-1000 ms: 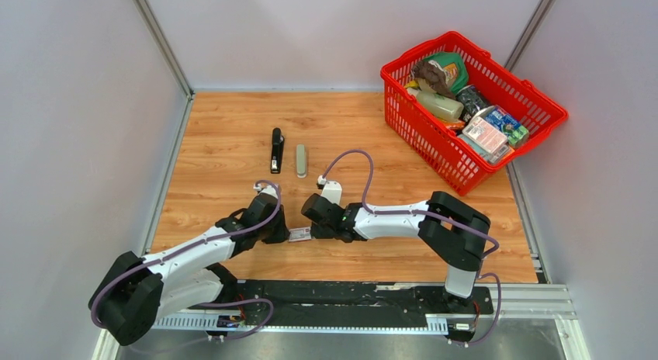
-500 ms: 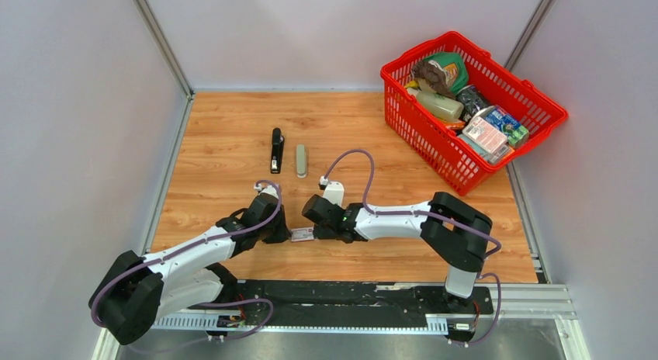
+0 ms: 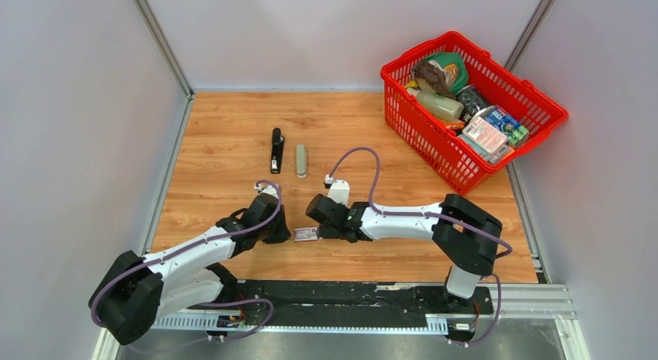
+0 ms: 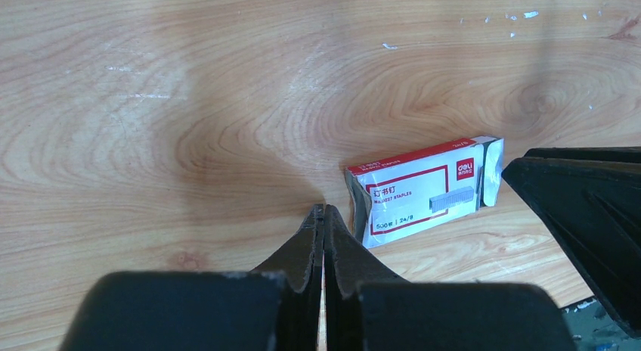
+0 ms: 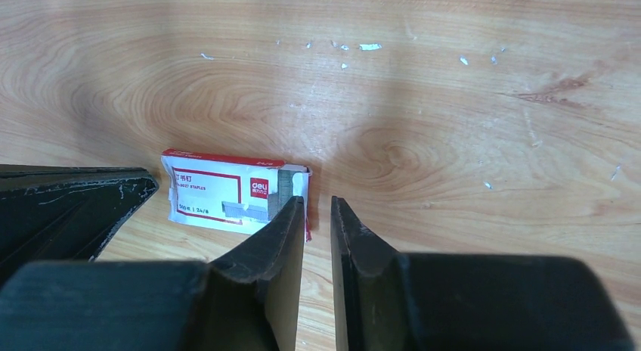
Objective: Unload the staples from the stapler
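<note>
The black stapler (image 3: 276, 150) lies shut on the wooden table (image 3: 225, 127), far beyond both grippers. Between the grippers lies a small red-and-white staple box (image 3: 305, 234) (image 4: 423, 191) (image 5: 219, 194), flat on the wood. A grey ribbed strip that looks like staples (image 5: 286, 186) shows at the box's open end. My left gripper (image 3: 282, 233) (image 4: 323, 209) is shut and empty, its tip just left of the box. My right gripper (image 3: 316, 229) (image 5: 317, 203) stands slightly open at the box's right end, nothing between its fingers.
A pale grey oblong object (image 3: 301, 160) lies right of the stapler. A red basket (image 3: 403, 115) full of packets stands at the back right. Grey walls close in the table on three sides.
The right gripper's jaws have parted from nearly shut to a small gap. The right arm and the box have shifted slightly right. The left arm has stayed put.
</note>
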Tool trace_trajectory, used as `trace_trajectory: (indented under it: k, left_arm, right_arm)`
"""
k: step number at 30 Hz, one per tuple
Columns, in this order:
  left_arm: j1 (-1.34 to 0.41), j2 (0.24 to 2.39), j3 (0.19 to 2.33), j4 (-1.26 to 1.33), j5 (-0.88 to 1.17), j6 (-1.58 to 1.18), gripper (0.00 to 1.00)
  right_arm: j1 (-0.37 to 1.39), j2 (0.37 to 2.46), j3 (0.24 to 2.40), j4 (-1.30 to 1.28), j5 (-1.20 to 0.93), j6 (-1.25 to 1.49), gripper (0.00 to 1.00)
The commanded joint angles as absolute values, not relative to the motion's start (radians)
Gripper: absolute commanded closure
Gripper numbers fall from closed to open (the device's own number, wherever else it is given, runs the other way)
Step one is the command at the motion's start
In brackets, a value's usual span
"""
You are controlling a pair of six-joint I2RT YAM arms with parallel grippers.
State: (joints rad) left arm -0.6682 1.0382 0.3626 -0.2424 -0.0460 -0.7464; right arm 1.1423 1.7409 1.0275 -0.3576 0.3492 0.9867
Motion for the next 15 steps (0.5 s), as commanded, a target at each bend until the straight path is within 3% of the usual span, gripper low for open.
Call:
trace_trajectory:
  k: [1,15]
  left_arm:
    - [-0.677,1.051,0.347,-0.282,-0.041,-0.752,1.00]
    - [-0.680,1.060,0.342,-0.272,-0.037,-0.753,1.00]
  right_arm:
    - [1.143,1.694,1.025,-0.356,0.385,0.989,0.78]
    - [1.143,1.729,1.034,-0.307,0.338,0.980,0.77]
